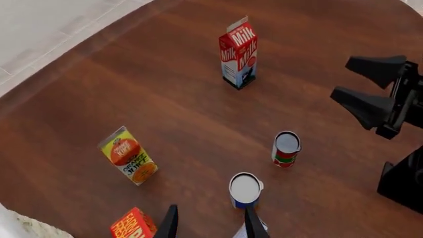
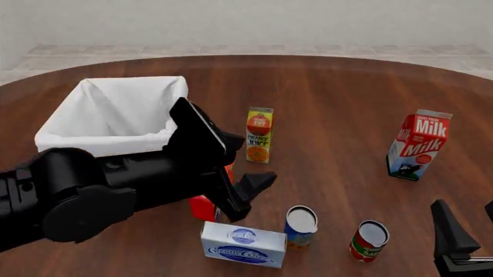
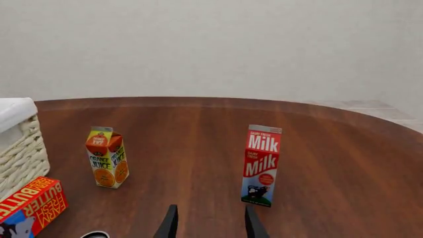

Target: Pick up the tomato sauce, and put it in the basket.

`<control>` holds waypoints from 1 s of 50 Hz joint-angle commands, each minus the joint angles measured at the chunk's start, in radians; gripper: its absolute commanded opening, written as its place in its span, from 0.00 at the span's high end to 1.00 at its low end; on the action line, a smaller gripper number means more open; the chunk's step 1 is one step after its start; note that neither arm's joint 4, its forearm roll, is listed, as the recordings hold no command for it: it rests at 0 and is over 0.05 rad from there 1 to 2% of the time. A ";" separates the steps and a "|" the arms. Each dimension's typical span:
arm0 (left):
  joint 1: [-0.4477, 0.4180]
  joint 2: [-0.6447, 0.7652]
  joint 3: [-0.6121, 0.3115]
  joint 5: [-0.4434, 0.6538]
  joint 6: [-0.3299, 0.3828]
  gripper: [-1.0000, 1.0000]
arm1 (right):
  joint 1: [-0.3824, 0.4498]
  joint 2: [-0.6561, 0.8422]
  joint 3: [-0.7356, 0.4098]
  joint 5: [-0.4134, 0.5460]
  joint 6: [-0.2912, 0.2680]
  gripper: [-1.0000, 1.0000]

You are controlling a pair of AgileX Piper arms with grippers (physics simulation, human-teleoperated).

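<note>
Left wrist view: we see the tomato sauce (image 1: pixel 286 148) upright on the wooden table (image 1: pixel 185 114), touching nothing.
Blue-labelled can (image 1: pixel 245 190): we find it just beside the tomato sauce, also upright, with a white box corner showing next to its base.
Left gripper (image 1: pixel 209 224): we see its two dark fingers spread with a clear gap and nothing between them; the blue-labelled can sits by one finger.
Milk carton (image 1: pixel 238 53): well apart from the tomato sauce, standing.
Orange juice carton (image 1: pixel 128 155): well apart from the tomato sauce too, with the red butter box (image 1: pixel 133 224) in front of it.
Right gripper (image 1: pixel 372 92): we see it hovering near the tomato sauce, fingers parted, holding nothing.

Front view: we place the tomato sauce (image 2: pixel 368 240) near the blue-labelled can (image 2: pixel 299 227), and the cream cheese box (image 2: pixel 243 244) on that can's far side.
Basket (image 2: pixel 112 115): well apart from the tomato sauce, with the left arm (image 2: pixel 115 184) in front of it.
Left gripper (image 2: pixel 245 199): fingers apart, above the butter box, empty.

Right wrist view: we cannot see the tomato sauce here.
Right gripper (image 3: pixel 209 222): fingers apart, empty; milk carton (image 3: pixel 260 165), orange juice carton (image 3: pixel 107 156), butter box (image 3: pixel 29 206) and the basket's wicker wall (image 3: pixel 20 156) lie ahead.
</note>
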 commanded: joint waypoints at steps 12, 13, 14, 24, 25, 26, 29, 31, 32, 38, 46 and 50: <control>-0.063 0.183 -0.104 -0.005 0.014 0.00 | -0.001 0.002 0.000 -0.002 -0.001 0.00; -0.067 0.188 -0.106 -0.006 0.017 0.00 | 0.000 0.002 0.000 -0.002 -0.002 0.00; -0.067 0.195 -0.112 -0.005 0.013 0.00 | 0.000 0.002 0.000 -0.002 -0.002 0.00; -0.089 0.236 -0.166 0.017 0.006 0.00 | -0.001 0.002 0.000 -0.002 -0.002 0.00; -0.091 0.238 -0.168 0.017 0.005 0.00 | -0.001 0.002 0.000 -0.002 -0.002 0.00; -0.091 0.240 -0.173 0.020 0.004 0.00 | -0.001 0.002 0.000 -0.002 -0.001 0.00; -0.100 0.257 -0.181 0.019 0.006 0.00 | -0.001 0.002 0.000 -0.002 -0.002 0.00; -0.108 0.268 -0.186 0.018 0.009 0.00 | -0.001 0.002 0.000 -0.002 -0.002 0.00; -0.108 0.268 -0.186 0.018 0.009 0.00 | -0.001 0.002 0.000 -0.002 -0.002 0.00; -0.126 0.296 -0.206 0.018 0.003 0.00 | -0.001 0.002 0.000 -0.002 -0.001 0.00; -0.152 0.336 -0.227 0.016 -0.006 0.00 | -0.001 0.002 0.000 -0.002 -0.001 0.00; -0.164 0.360 -0.239 0.013 -0.008 0.00 | 0.000 0.002 0.000 -0.002 -0.002 0.00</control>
